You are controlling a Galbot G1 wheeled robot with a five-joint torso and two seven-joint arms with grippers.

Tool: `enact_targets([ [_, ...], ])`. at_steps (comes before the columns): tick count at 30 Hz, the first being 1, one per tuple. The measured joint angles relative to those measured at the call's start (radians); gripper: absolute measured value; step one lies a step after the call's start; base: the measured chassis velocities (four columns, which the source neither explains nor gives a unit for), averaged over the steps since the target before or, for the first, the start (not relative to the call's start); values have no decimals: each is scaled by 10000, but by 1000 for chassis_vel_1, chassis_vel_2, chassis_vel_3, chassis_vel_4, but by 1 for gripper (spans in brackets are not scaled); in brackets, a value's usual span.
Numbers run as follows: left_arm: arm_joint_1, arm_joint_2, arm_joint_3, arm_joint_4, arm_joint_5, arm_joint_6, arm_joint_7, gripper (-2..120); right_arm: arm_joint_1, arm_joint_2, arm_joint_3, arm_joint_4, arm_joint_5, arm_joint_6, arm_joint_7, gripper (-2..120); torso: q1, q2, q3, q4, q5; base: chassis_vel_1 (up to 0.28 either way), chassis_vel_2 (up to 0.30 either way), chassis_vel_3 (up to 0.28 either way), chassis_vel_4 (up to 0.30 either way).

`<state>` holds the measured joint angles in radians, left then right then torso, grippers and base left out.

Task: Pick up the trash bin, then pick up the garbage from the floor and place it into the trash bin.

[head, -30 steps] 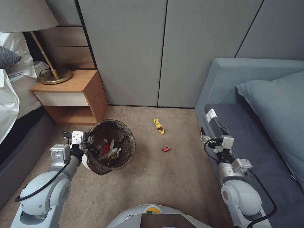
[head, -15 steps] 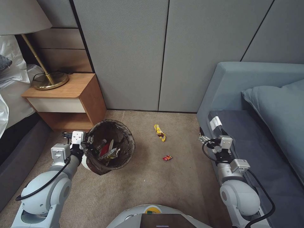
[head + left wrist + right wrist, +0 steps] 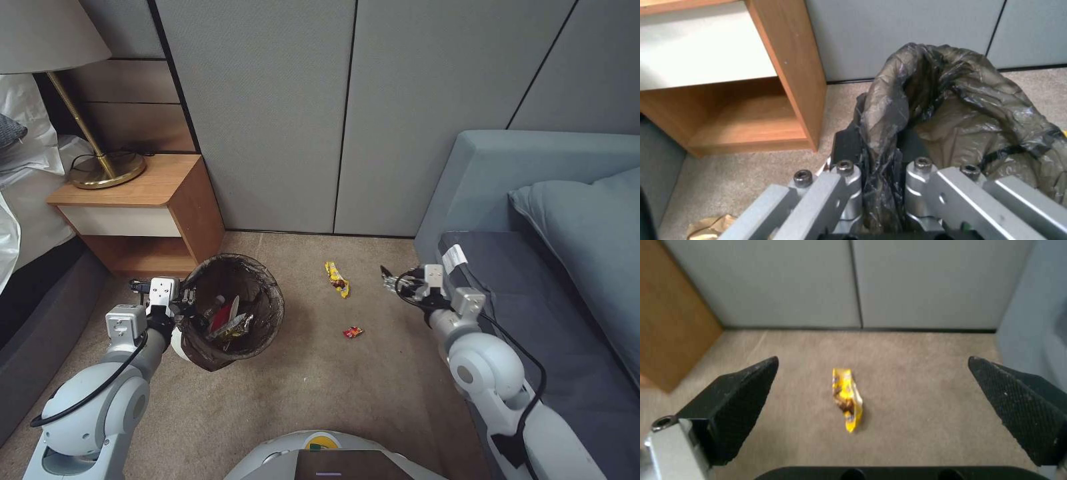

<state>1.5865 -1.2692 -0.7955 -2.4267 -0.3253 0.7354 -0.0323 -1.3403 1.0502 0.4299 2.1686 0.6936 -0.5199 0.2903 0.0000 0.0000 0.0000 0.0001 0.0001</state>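
**Bin and litter on the carpet**

Round white trash bin [image 3: 230,313] with dark liner bag [image 3: 951,100], held at its rim, contains red and yellow wrappers. Yellow snack wrapper [image 3: 337,279] lies flat on the beige floor [image 3: 333,380]; small red packet [image 3: 353,332] lies nearer, apart.

The bin [image 3: 230,310] is held off the floor [image 3: 333,387] at the robot's left, just in front of the nightstand [image 3: 137,213], which carries a lamp [image 3: 100,167]. The left claw [image 3: 187,298] sits at the bin's near-left rim. Wrappers [image 3: 227,321] lie inside the bin. To its right, a long wrapper [image 3: 337,279] lies nearer the wall [image 3: 280,113], a small packet [image 3: 353,331] closer in. The right claw [image 3: 387,279] hangs right of the long wrapper, beside the sofa [image 3: 533,280].
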Motion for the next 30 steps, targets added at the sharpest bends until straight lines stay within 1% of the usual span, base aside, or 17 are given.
enact_targets([
  [1,16,1,-20,0,0,0,0,7,270,-242,-263,-194,107,-110,21,100,0,0,0,-1,-1,0,0,0,0],
  [2,16,1,-20,0,0,0,0,7,270,-242,-263,-194,107,-110,21,100,0,0,0,-1,-1,0,0,0,0],
  [3,40,-1,-40,-2,1,0,0,7,589,-480,-570,-458,229,-206,20,100,0,0,0,-2,0,0,0,0,0],
  [5,76,-24,-53,-8,7,0,0,7,1134,-714,-1000,-910,486,-288,26,100,0,0,0,-2,0,0,0,0,0],
  [8,90,-36,-54,-10,13,0,0,7,1369,-784,-1165,-1104,654,-345,50,100,0,0,0,-1,1,0,0,0,0],
  [9,116,-60,-54,-15,30,0,0,7,1724,-857,-1409,-1461,947,-415,98,100,0,0,0,1,1,0,0,0,0],
  [10,116,-60,-54,-15,30,0,0,7,1724,-857,-1409,-1461,947,-415,98,100,0,0,0,1,1,0,0,0,0],
  [11,146,-95,-55,-20,58,0,-1,7,2381,-903,-1878,-2305,1311,-514,110,100,0,0,0,0,-1,0,0,0,0],
  [14,167,-91,-54,-20,75,0,0,7,2894,-655,-2400,-3497,1467,-586,104,100,0,0,1,-1,-1,0,0,0,0],
  [18,164,-77,-41,-18,82,0,-1,7,3003,-452,-2620,-3963,1402,-582,87,100,0,0,0,-2,0,0,0,0,0],
  [22,136,-86,41,27,142,0,-1,7,3174,-29,-3112,-4781,1262,-520,104,100,0,0,0,-2,-2,0,0,0,0],
  [25,134,-81,41,38,143,0,0,7,3224,179,-3276,-5143,1126,-483,96,100,0,0,0,-1,0,0,0,0,0],
  [27,134,-81,41,38,143,0,0,7,3224,179,-3276,-5143,1126,-483,96,100,0,0,0,-1,0,0,0,0,0],
  [30,147,-29,-3,96,134,-1,5,7,3350,688,-3547,-5829,871,-427,47,100,0,0,-1,-2,-5,0,0,0,0],
])
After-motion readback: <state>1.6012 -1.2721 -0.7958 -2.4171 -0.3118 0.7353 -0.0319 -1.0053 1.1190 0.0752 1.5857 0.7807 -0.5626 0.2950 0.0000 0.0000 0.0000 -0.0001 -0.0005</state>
